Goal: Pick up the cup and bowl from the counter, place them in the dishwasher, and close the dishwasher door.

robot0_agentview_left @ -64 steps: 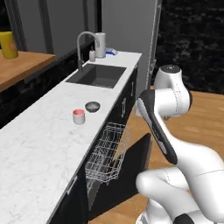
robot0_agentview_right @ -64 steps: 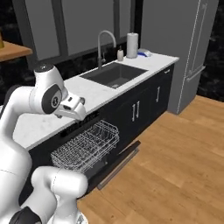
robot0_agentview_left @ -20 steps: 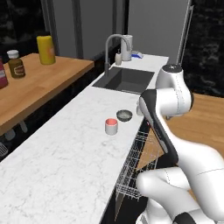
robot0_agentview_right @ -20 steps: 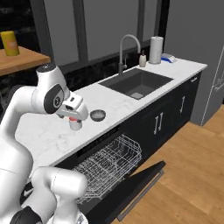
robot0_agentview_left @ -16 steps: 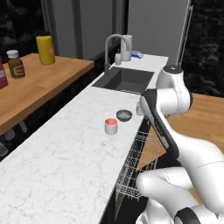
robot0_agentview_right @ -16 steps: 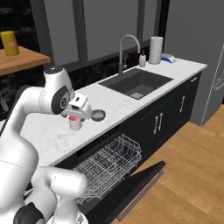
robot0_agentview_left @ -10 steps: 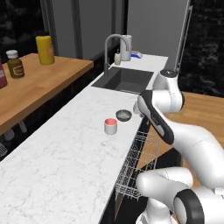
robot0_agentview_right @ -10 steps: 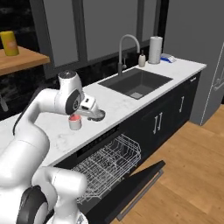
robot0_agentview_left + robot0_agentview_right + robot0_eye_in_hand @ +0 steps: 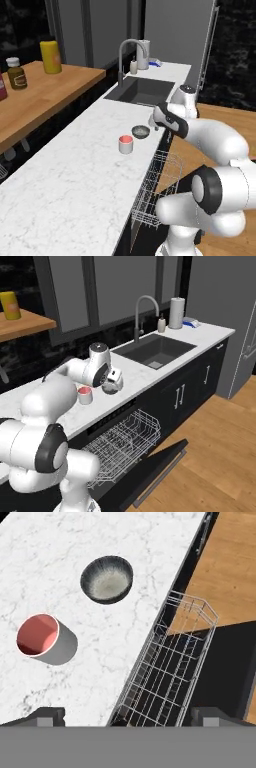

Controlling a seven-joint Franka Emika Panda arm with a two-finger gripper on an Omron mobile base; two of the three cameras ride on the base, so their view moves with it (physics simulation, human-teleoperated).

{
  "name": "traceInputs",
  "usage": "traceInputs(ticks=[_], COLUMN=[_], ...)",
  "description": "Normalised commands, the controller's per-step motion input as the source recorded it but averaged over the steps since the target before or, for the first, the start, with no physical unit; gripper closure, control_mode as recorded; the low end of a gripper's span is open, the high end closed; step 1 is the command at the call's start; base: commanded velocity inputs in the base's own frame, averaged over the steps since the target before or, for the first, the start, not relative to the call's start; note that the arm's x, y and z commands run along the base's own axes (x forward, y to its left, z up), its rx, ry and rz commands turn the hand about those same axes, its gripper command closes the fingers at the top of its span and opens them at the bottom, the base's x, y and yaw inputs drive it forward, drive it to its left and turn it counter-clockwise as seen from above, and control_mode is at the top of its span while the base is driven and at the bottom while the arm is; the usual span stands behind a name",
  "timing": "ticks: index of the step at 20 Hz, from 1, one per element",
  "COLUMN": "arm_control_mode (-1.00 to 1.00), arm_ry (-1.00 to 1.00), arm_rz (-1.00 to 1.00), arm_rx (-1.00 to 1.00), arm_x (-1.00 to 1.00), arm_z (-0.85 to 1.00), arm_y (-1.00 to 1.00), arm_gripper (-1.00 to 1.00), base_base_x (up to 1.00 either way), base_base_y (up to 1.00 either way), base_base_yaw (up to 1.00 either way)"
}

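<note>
Your gripper (image 9: pixel 127 714) has moved slightly in toward the counter's (image 9: pixel 75 170) front edge in the last half second, and now hangs above the pulled-out wire rack (image 9: pixel 167 667) with its fingers spread and nothing between them. Just beyond it, near that front edge, the bowl (image 9: pixel 107 579) sits upright and the cup (image 9: pixel 41 639) stands close beside it, apart from it and a little farther from the sink (image 9: pixel 142 91). The dishwasher door (image 9: pixel 160 468) lies open below the rack. You're lined up for a first pick, likely the bowl; nothing is loaded yet.
</note>
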Motion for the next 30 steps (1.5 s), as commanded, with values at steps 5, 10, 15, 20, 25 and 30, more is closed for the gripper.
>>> traceInputs(ticks=[5,10,15,20,25,30], arm_control_mode=[-1.00,-1.00,-1.00,-1.00,-1.00,-1.00], arm_ry=[0.13,0.15,0.17,0.07,0.11,0.09], arm_rz=[0.00,0.00,0.00,0.00,0.00,0.00], arm_rx=[0.00,0.01,0.00,0.00,0.00,0.01], arm_x=[0.79,0.86,0.78,0.75,0.60,0.44], arm_z=[-0.32,-0.43,-0.49,-0.27,-0.29,-0.46], arm_y=[0.01,0.04,0.07,0.01,0.00,0.00], arm_gripper=[-1.00,-1.00,-1.00,-1.00,-1.00,-1.00], base_base_x=[0.00,0.00,0.00,0.00,0.00,0.00], base_base_y=[0.00,0.00,0.00,0.00,0.00,0.00], base_base_yaw=[0.00,0.00,0.00,0.00,0.00,0.00])
